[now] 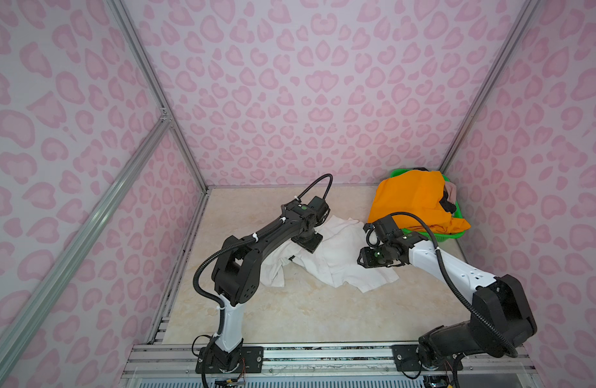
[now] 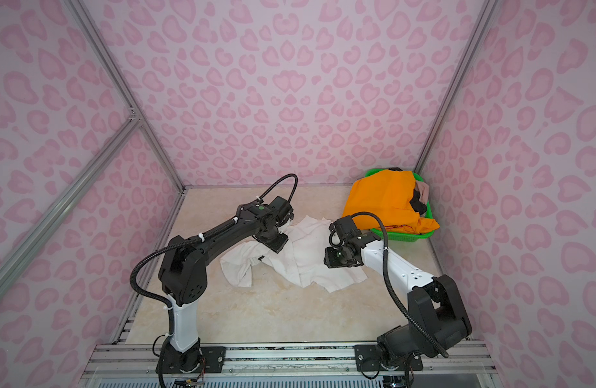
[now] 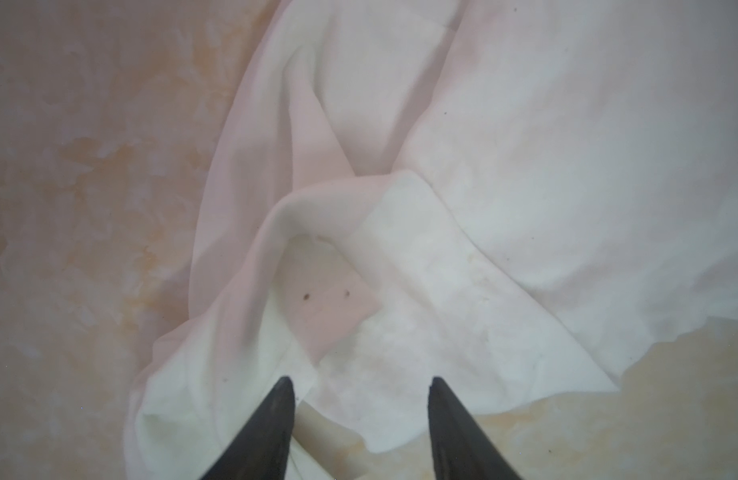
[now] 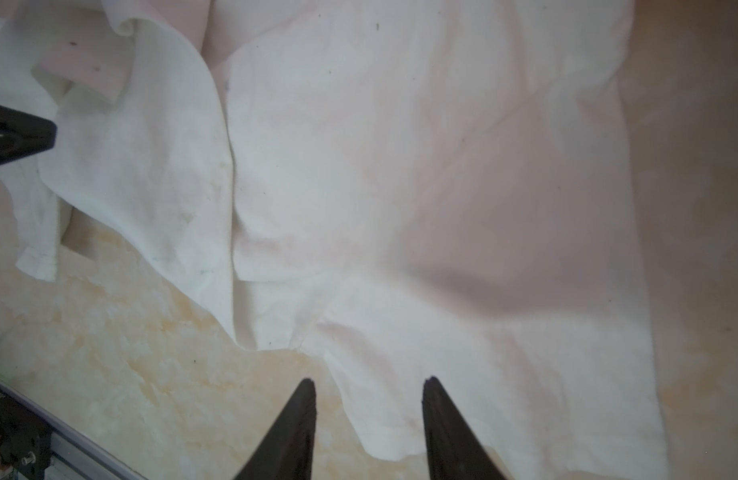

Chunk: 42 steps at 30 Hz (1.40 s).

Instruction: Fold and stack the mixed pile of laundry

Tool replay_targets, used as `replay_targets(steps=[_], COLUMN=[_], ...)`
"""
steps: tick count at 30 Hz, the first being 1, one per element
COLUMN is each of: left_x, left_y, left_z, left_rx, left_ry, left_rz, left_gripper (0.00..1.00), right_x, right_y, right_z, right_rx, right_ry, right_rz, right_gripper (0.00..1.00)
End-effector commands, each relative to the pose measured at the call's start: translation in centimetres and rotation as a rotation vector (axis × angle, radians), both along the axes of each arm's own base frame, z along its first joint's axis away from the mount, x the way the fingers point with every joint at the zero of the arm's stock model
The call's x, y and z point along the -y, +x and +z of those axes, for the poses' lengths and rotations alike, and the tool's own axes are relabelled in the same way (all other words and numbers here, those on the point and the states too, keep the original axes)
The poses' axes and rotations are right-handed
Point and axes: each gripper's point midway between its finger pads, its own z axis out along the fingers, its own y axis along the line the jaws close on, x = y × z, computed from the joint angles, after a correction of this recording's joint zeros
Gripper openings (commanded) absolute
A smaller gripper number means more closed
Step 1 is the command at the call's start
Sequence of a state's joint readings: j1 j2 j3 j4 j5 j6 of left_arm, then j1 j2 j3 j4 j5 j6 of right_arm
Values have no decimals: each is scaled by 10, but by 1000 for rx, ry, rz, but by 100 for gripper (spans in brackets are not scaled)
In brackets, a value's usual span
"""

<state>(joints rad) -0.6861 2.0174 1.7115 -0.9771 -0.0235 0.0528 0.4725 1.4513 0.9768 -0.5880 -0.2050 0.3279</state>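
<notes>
Two grippers, both with jaws apart and holding nothing, hang over one garment: the crumpled white cloth T-shirt (image 1: 337, 262), which lies spread on the beige marbled tabletop (image 1: 290, 312) between the arms. In the left wrist view I find the left gripper (image 3: 361, 380) just above a folded-over edge of the shirt. In the right wrist view the right gripper (image 4: 369, 380) sits over an outer edge where cloth meets table. The rest of the pile is well apart in the far right corner. There, bright orange fabric shorts (image 1: 414, 198) are draped over the green plastic mesh basket (image 1: 424, 235), with a black knit piece (image 1: 447, 203) and a beige-pink piece (image 1: 452, 191) tucked beside them. I judge the shirt light, limp and thin; it will likely sag and bunch when lifted, and layers may come up together. I would pinch one outer corner per gripper and draw the cloth taut before folding.
</notes>
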Motion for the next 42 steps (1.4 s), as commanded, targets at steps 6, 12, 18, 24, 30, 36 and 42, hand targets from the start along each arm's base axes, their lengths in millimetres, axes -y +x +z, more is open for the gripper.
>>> replay_targets(steps=[6,12,18,24,30,36,42], left_x=[3,15,15,9,12,14,5], left_y=[8,12,14,13,19,22,27], left_z=[0,-12,-14,-18,-26,-38,-42], left_rx=[-1,7,34,60,64,58,84], left_ry=[-121,-282,-343,-370,-365,-359,-333], left_rz=[515,730,827,889,895,914,939], left_gripper=[58,56,52,51,48,40,37], right_x=[4,4,6,8,10,13,16], right_y=[-2,-5,-8,-8,-8,-8,-10], right_z=[-4,-6,-7,-9,-8,-7,-8], right_rx=[-3,-7,-9,-13,-11,-7,-10], right_ry=[-2,0,6,10,12,15,17], right_rz=[-7,0,-3,-6,-8,-14,-16], right_gripper=[43,43,43,43,43,43,43])
